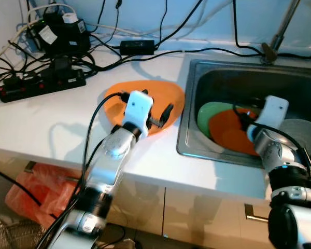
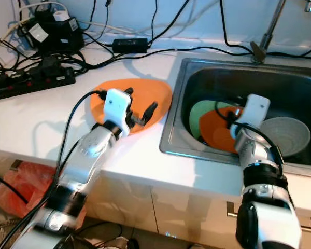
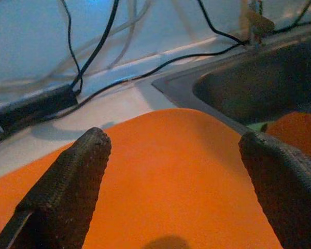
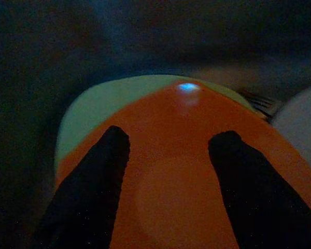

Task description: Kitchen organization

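An orange plate (image 1: 158, 92) lies on the white counter just left of the sink. My left gripper (image 1: 151, 111) hovers low over its near part, open, with the plate's surface (image 3: 171, 171) spread between the two fingers and nothing held. Inside the sink a second orange plate (image 1: 225, 132) rests on a green plate (image 1: 208, 113), next to a pale bowl (image 1: 303, 134). My right gripper (image 4: 171, 139) reaches down over that orange plate (image 4: 181, 176), open, its fingers (image 1: 243, 115) close above it; I cannot tell if they touch.
The steel sink (image 1: 189, 109) has a raised rim beside the counter plate. A black power strip (image 1: 41, 83), plugs, an adapter (image 1: 137, 45) and tangled cables crowd the back left of the counter. The faucet (image 1: 280, 31) stands behind the sink. A red bag (image 1: 33, 189) hangs from a cabinet handle below.
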